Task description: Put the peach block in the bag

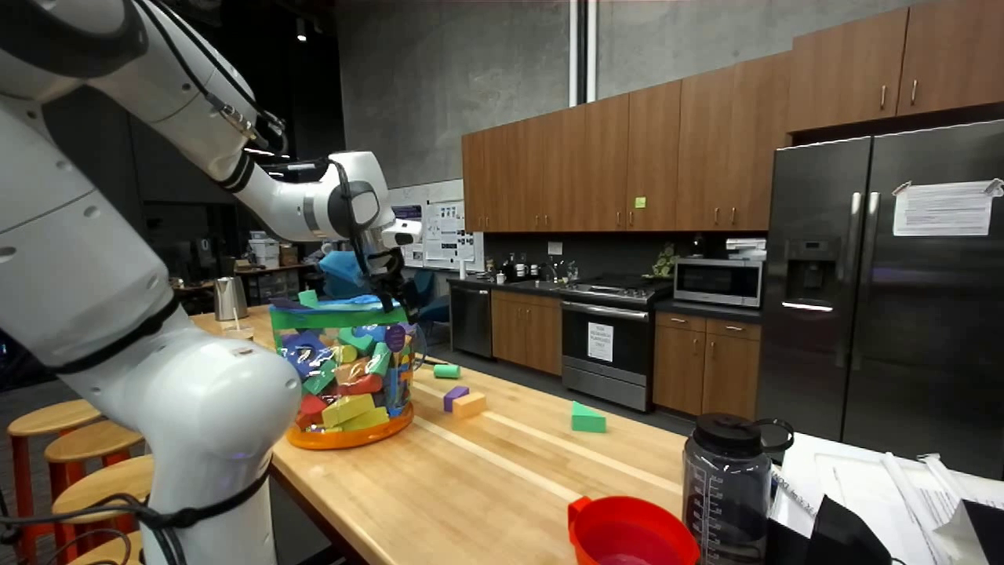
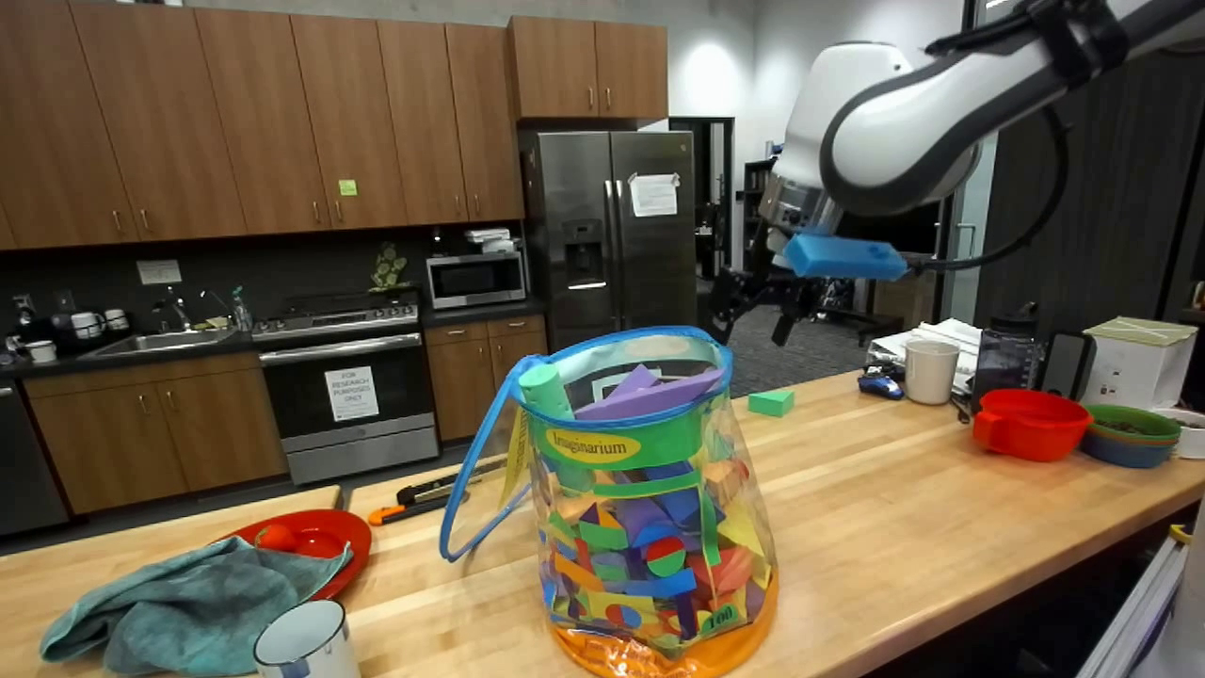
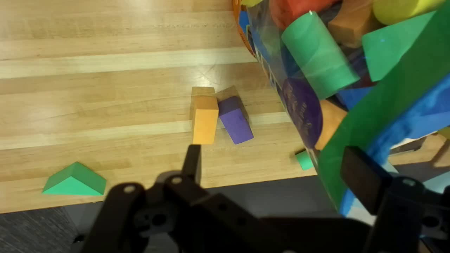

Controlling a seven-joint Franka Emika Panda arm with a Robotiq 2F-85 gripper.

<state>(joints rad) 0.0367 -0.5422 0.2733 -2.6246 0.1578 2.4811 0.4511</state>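
Note:
The peach block (image 1: 469,405) lies on the wooden table beside a purple block; it also shows in the wrist view (image 3: 205,123). It is hidden behind the bag in an exterior view. The see-through bag (image 2: 673,447) stands upright, full of coloured blocks, with its top open. Its green upper band also shows in an exterior view (image 1: 337,317) and at the right of the wrist view (image 3: 393,91). My gripper (image 3: 276,165) is open and empty. It is high above the table, near the bag's rim, as an exterior view shows (image 2: 753,325). It is apart from the peach block.
The purple block (image 3: 236,121) lies close beside the peach block. A green triangular block (image 3: 74,180) and a green cylinder (image 1: 447,370) lie on the table. A red bowl (image 1: 627,534) and bottle (image 1: 725,490) stand farther along. A red plate (image 2: 353,556) and towel (image 2: 198,603) lie beyond the bag.

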